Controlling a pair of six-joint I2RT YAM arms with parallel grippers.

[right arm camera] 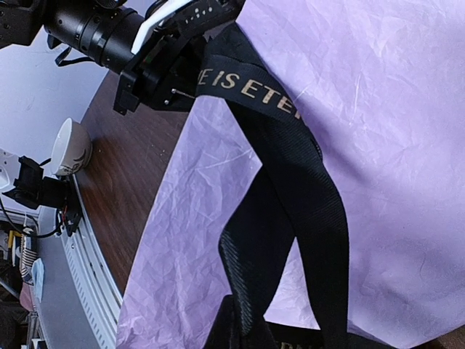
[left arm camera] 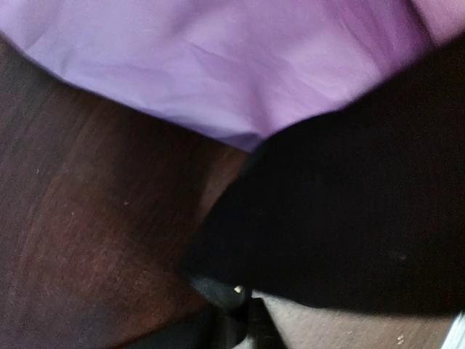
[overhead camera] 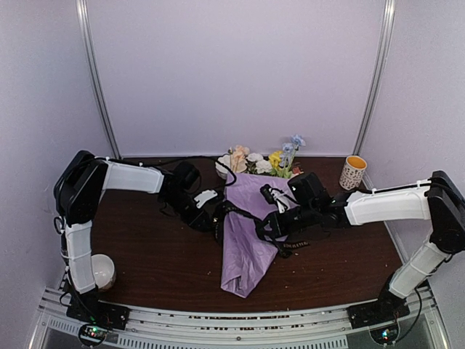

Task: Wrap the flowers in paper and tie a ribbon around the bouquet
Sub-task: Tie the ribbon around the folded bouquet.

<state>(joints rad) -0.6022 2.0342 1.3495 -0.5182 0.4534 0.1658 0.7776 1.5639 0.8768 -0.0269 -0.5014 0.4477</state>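
Jaws: left gripper [overhead camera: 211, 212] sits narrowed at the left edge of the bouquet [overhead camera: 245, 218]. From the right wrist camera the ribbon [right arm camera: 290, 189] runs straight into its fingers, so it reads as clamped on the ribbon. Right gripper [overhead camera: 272, 227] is fully closed on the bouquet's right side. Two ribbon strands converge down into it at the bottom of its own view, so it reads as pinching the ribbon too. Left wrist view is blurred: only lilac paper, table wood and a dark mass.

Table [overhead camera: 160, 254]: dark brown wood, both arms reaching in over it.

Bouquet lies mid-table, wide end toward the back wall and narrow tail toward the arm bases. The paper [right arm camera: 392, 145] is a creased lilac cone, purple face out.

Flowers [overhead camera: 251, 161] sit inside the cone. Peach, white, yellow and blue heads stick out of the far end.

Ribbon is black with gold lettering and crosses the cone about mid-length between the grippers.

Patterned mug [overhead camera: 353, 173] with a yellow rim stands upright at the far right. Can't tell its contents.

White bowl [overhead camera: 104, 270] is at near left beside the left arm base. Can't see its inside.
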